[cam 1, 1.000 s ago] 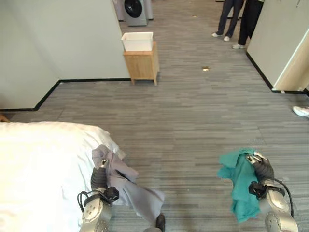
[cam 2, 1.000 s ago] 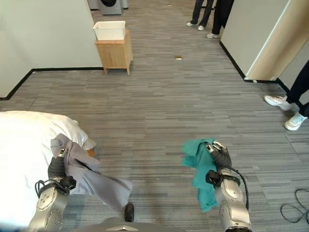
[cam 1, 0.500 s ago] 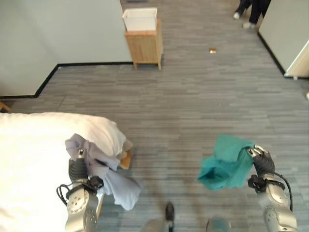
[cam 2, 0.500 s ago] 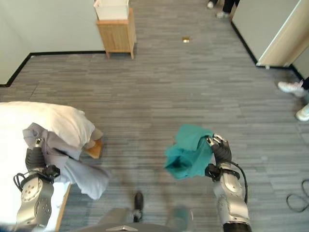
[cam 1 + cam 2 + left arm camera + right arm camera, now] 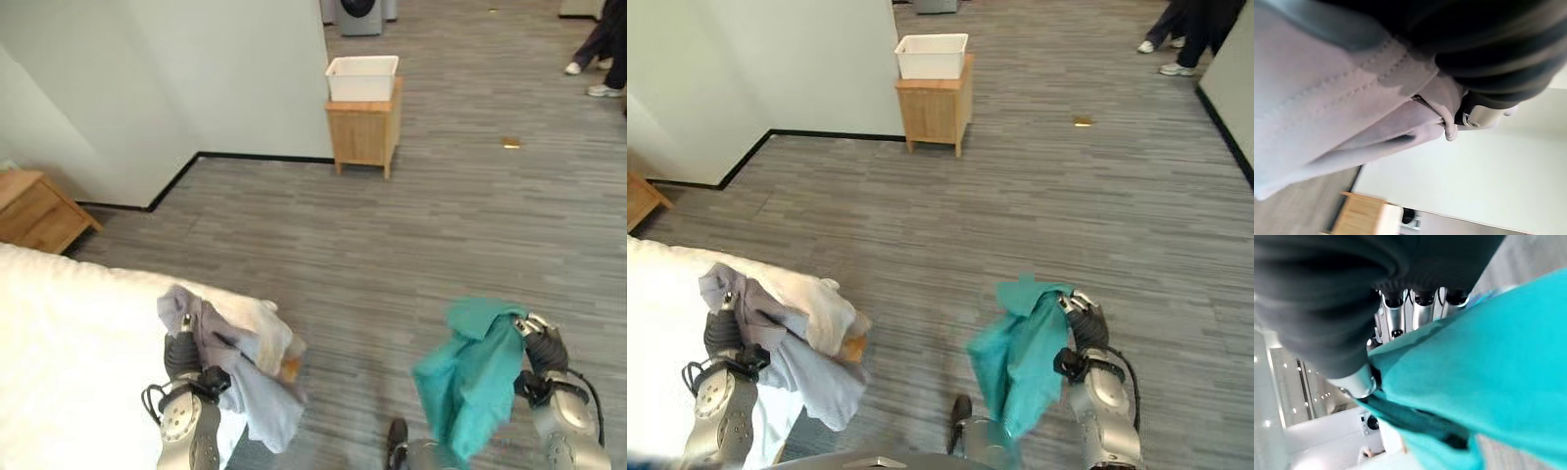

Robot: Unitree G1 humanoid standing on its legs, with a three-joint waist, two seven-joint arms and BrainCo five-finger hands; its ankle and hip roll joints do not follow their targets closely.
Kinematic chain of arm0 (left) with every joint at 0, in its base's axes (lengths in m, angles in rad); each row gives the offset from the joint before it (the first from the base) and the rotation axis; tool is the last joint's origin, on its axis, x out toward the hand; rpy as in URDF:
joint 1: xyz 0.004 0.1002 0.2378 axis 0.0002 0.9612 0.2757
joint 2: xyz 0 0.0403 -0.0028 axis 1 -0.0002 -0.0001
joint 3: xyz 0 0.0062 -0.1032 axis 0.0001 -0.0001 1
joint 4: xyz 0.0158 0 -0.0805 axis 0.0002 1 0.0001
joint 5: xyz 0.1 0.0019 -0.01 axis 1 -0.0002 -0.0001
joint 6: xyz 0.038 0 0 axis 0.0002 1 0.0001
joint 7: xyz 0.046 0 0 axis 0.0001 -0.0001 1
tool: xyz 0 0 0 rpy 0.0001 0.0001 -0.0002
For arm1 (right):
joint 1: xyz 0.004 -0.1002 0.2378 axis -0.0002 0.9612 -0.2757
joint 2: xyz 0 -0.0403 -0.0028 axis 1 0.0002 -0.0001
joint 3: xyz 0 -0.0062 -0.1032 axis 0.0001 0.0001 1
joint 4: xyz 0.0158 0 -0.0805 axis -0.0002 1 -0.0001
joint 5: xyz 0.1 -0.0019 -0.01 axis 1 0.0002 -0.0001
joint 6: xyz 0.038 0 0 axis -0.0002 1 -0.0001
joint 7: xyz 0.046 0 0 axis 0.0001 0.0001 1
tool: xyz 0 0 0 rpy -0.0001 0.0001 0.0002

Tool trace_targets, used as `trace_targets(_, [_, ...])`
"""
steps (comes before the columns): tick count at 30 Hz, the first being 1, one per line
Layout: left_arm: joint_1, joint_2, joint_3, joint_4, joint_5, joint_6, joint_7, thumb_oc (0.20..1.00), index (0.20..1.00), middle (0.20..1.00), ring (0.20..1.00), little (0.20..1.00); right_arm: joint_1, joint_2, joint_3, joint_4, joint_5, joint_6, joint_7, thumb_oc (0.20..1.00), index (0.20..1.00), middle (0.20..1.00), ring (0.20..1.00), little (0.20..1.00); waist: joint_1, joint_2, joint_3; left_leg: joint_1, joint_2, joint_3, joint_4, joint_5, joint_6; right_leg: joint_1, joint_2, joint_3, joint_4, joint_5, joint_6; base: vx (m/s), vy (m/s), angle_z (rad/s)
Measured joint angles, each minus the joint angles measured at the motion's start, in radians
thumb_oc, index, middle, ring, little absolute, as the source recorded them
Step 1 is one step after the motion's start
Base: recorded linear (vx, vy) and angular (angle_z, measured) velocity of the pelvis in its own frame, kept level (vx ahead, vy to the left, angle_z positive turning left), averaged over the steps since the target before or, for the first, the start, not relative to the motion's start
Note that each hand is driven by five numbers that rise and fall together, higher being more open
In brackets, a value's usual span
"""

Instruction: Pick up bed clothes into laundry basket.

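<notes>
Grey garment [image 5: 240, 377] clamped in left robot hand [image 5: 182, 354], teal garment [image 5: 1019, 354] in right robot hand [image 5: 1085, 328]; white basket [image 5: 361, 77] seen far ahead, slightly nearer the right.

left hand [image 5: 182, 354] clenched, right hand [image 5: 542, 345] clenched

Bare floor [image 5: 460, 235] ahead (bed [image 5: 69, 343] left)

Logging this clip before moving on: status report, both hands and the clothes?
Left hand shut on grey garment, by the bed. Right hand shut on teal garment. White basket far ahead on wooden stand; open floor between.
</notes>
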Motion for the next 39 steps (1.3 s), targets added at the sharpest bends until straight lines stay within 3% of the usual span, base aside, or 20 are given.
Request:
trace_targets(3, [0.002, 0.011, -0.002, 0.004, -0.001, -0.003, 0.001, 0.2, 0.2, 0.2, 0.2, 0.2, -0.035, 0.055, -0.078, -0.003, 0.026, -0.018, -0.038, 0.2, 0.2, 0.2, 0.2, 0.2, 0.03, -0.066, 0.052, -0.167, 0.019, 0.058, -0.497, 0.018, 0.018, 0.115, 0.009, 0.024, -0.066, -0.018, 0.048, 0.42, -0.035, -0.2])
trace_targets(6, [0.045, 0.022, 0.001, 0.023, -0.001, 0.006, 0.0, 0.2, 0.2, 0.2, 0.2, 0.2, -0.039, 0.01, -0.003, -0.025, 0.026, -0.018, -0.039, 0.2, 0.2, 0.2, 0.2, 0.2, 0.056, -0.029, 0.036, -0.162, 0.009, 0.026, -0.909, 0.022, 0.03, 0.276, 0.065, 0.056, -0.165, -0.088, 0.128, 0.55, 0.023, -0.57])
trace_targets(7, [0.04, 0.02, 0.001, 0.027, -0.001, 0.005, 0.0, 0.2, 0.2, 0.2, 0.2, 0.2, -0.049, -0.005, 0.0, -0.025, 0.025, -0.018, -0.038, 0.2, 0.2, 0.2, 0.2, 0.2, 0.056, -0.02, 0.038, -0.123, -0.009, -0.017, -1.067, 0.028, 0.028, 0.302, 0.077, 0.065, -0.161, -0.093, 0.105, 0.55, 0.02, -0.34])
trace_targets(11, [0.047, 0.016, 0.015, 0.025, -0.001, 0.002, 0.001, 0.2, 0.2, 0.2, 0.2, 0.2, -0.054, -0.014, 0.022, -0.022, -0.012, -0.015, -0.037, 0.2, 0.2, 0.2, 0.2, 0.2, 0.102, -0.02, 0.016, -0.056, -0.077, 0.053, -1.167, 0.044, 0.063, 0.436, 0.051, 0.16, -0.188, -0.156, 0.173, 0.52, 0.04, -0.63])
trace_targets(12, [0.05, 0.015, 0.024, 0.026, -0.001, 0.001, 0.0, 0.2, 0.2, 0.2, 0.2, 0.2, -0.046, -0.012, 0.024, -0.031, -0.016, -0.013, -0.038, 0.2, 0.2, 0.2, 0.2, 0.2, 0.111, -0.007, 0.005, 0.011, -0.064, 0.083, -1.201, 0.075, 0.119, 0.498, 0.057, 0.203, -0.185, -0.177, 0.203, 0.53, 0.106, -0.64])
trace_targets(13, [0.034, 0.012, 0.035, 0.023, -0.001, 0.003, 0.002, 0.2, 0.2, 0.2, 0.2, 0.2, -0.04, 0.005, 0.029, -0.032, -0.021, -0.003, -0.038, 0.2, 0.2, 0.2, 0.2, 0.2, 0.113, -0.059, -0.001, 0.025, -0.083, 0.14, -1.15, 0.11, 0.139, 0.519, 0.009, 0.221, -0.142, -0.181, 0.207, 0.71, 0.191, -0.48])
trace_targets(16, [0.025, 0.018, 0.064, 0.003, -0.001, 0.001, 0.003, 0.2, 0.2, 0.2, 0.2, 0.2, -0.053, 0.018, 0.045, -0.072, -0.04, -0.003, -0.032, 0.2, 0.2, 0.2, 0.2, 0.2, 0.12, -0.086, -0.013, 0.062, -0.086, 0.202, -0.983, 0.129, 0.168, 0.522, -0.059, 0.209, 0.056, -0.146, 0.22, 0.6, 0.229, -0.56])
trace_targets(18, [0.019, 0.02, 0.076, 0.008, 0.0, 0.001, 0.012, 0.2, 0.2, 0.2, 0.2, 0.2, -0.042, 0.032, 0.077, -0.075, -0.041, -0.003, -0.024, 0.2, 0.2, 0.2, 0.2, 0.2, 0.107, -0.112, -0.045, 0.127, -0.127, 0.206, -0.992, 0.078, 0.208, 0.4, -0.136, 0.147, 0.385, -0.073, 0.243, 0.36, 0.249, -0.29])
trace_targets(19, [-0.006, 0.023, 0.074, 0.007, 0.0, -0.002, 0.014, 0.2, 0.2, 0.2, 0.2, 0.2, -0.049, 0.037, 0.085, -0.077, -0.041, -0.004, -0.019, 0.2, 0.2, 0.2, 0.2, 0.2, 0.111, -0.097, -0.038, 0.192, -0.142, 0.202, -1.056, 0.07, 0.223, 0.213, -0.2, 0.149, 0.708, 0.046, 0.271, 0.34, 0.278, -0.11])
trace_targets(21, [-0.078, 0.023, 0.057, 0.008, 0.0, -0.002, 0.036, 0.2, 0.2, 0.2, 0.2, 0.2, -0.081, 0.049, 0.087, -0.082, -0.042, -0.003, -0.02, 0.2, 0.2, 0.2, 0.2, 0.2, 0.062, -0.034, 0.002, 0.307, -0.158, 0.147, -1.101, 0.042, 0.242, -0.138, -0.315, 0.113, 0.999, 0.026, 0.263, 0.53, 0.194, 0.44])
trace_targets(24, [-0.11, 0.029, 0.028, -0.007, 0.0, -0.013, 0.042, 0.2, 0.2, 0.2, 0.2, 0.2, -0.076, 0.042, 0.111, -0.086, -0.04, 0.006, -0.018, 0.2, 0.2, 0.2, 0.2, 0.2, 0.004, 0.043, 0.052, 0.445, -0.124, 0.075, -1.166, -0.014, 0.172, -0.408, -0.357, 0.026, 0.708, -0.064, 0.226, 0.62, -0.14, 0.99])
trace_targets(27, [-0.071, 0.025, 0.058, -0.002, -0.002, -0.014, 0.043, 0.2, 0.2, 0.2, 0.2, 0.2, -0.079, 0.037, 0.102, -0.083, -0.039, 0.003, -0.019, 0.2, 0.2, 0.2, 0.2, 0.2, -0.001, 0.005, 0.066, 0.588, -0.077, 0.015, -1.195, -0.088, 0.048, -0.315, -0.186, 0.023, 0.008, 0.007, 0.25, 0.72, -0.295, 0.64])
trace_targets(29, [-0.075, 0.02, 0.055, 0.018, -0.001, -0.014, 0.042, 0.2, 0.2, 0.2, 0.2, 0.2, -0.079, 0.055, 0.063, -0.064, -0.039, 0.004, -0.022, 0.2, 0.2, 0.2, 0.2, 0.2, -0.001, -0.031, 0.051, 0.654, -0.062, 0.004, -1.196, -0.118, -0.001, -0.233, -0.098, 0.076, -0.185, 0.035, 0.223, 0.55, -0.264, 0.76])
trace_targets(30, [-0.073, -0.014, 0.046, 0.023, -0.001, -0.013, 0.042, 0.2, 0.2, 0.2, 0.2, 0.2, -0.093, 0.052, 0.03, -0.041, -0.039, 0.003, -0.023, 0.2, 0.2, 0.2, 0.2, 0.2, -0.004, -0.009, 0.05, 0.685, -0.032, -0.019, -1.185, -0.121, -0.012, -0.224, -0.091, 0.054, -0.118, 0.121, 0.204, 0.53, -0.279, 0.67])
trace_targets(32, [-0.071, -0.031, 0.037, 0.026, -0.001, -0.011, 0.04, 0.2, 0.2, 0.2, 0.2, 0.2, -0.086, 0.047, 0.025, -0.022, -0.039, 0.002, -0.018, 0.2, 0.2, 0.2, 0.2, 0.2, 0.005, -0.024, 0.049, 0.665, -0.022, -0.014, -0.96, -0.11, -0.027, -0.179, -0.073, 0.076, -0.019, 0.231, 0.065, 0.51, -0.388, 0.4])
trace_targets(33, [-0.069, -0.057, 0.035, 0.027, -0.003, -0.012, 0.04, 0.2, 0.2, 0.2, 0.2, 0.2, -0.089, 0.04, 0.025, -0.014, -0.034, 0.001, -0.02, 0.2, 0.2, 0.2, 0.2, 0.2, 0.013, 0.0, 0.04, 0.632, 0.01, -0.008, -0.838, -0.077, -0.046, -0.162, -0.058, 0.07, 0.042, 0.162, 0.063, 0.29, -0.367, 0.26])
trace_targets(34, [-0.083, -0.065, 0.026, 0.026, -0.015, -0.013, 0.038, 0.2, 0.2, 0.2, 0.2, 0.2, -0.086, 0.038, 0.023, -0.015, -0.027, -0.004, -0.019, 0.2, 0.2, 0.2, 0.2, 0.2, 0.008, -0.007, 0.032, 0.539, 0.02, 0.018, -0.667, -0.003, -0.034, -0.162, -0.06, 0.054, 0.076, 0.124, 0.059, 0.25, -0.34, 0.37])
trace_targets(35, [-0.102, -0.064, 0.015, 0.024, -0.04, -0.019, 0.03, 0.2, 0.2, 0.2, 0.2, 0.2, -0.085, 0.038, 0.013, -0.02, -0.027, -0.012, -0.018, 0.2, 0.2, 0.2, 0.2, 0.2, 0.005, -0.021, 0.029, 0.374, 0.057, 0.062, -0.416, 0.177, -0.029, -0.148, -0.075, 0.043, 0.079, 0.083, 0.045, 0.25, -0.301, 0.48])
trace_targets(38, [-0.108, -0.028, 0.0, 0.018, -0.08, -0.02, 0.022, 0.2, 0.2, 0.2, 0.2, 0.2, -0.088, 0.033, -0.021, -0.029, -0.005, -0.013, -0.035, 0.2, 0.2, 0.2, 0.2, 0.2, 0.015, -0.069, 0.081, 0.06, 0.078, 0.108, -0.187, 0.075, 0.005, -0.001, -0.052, 0.036, -0.025, 0.043, 0.0, 0.41, -0.2, 0.2])
trace_targets(39, [-0.1, -0.024, 0.001, 0.019, -0.085, -0.02, 0.022, 0.2, 0.2, 0.2, 0.2, 0.2, -0.083, 0.038, -0.036, -0.032, -0.004, -0.013, -0.042, 0.2, 0.2, 0.2, 0.2, 0.2, 0.029, -0.082, 0.093, -0.009, 0.084, 0.138, -0.261, 0.05, 0.008, 0.065, -0.049, 0.029, -0.06, 0.003, 0.042, 0.64, 0.003, 0.14])
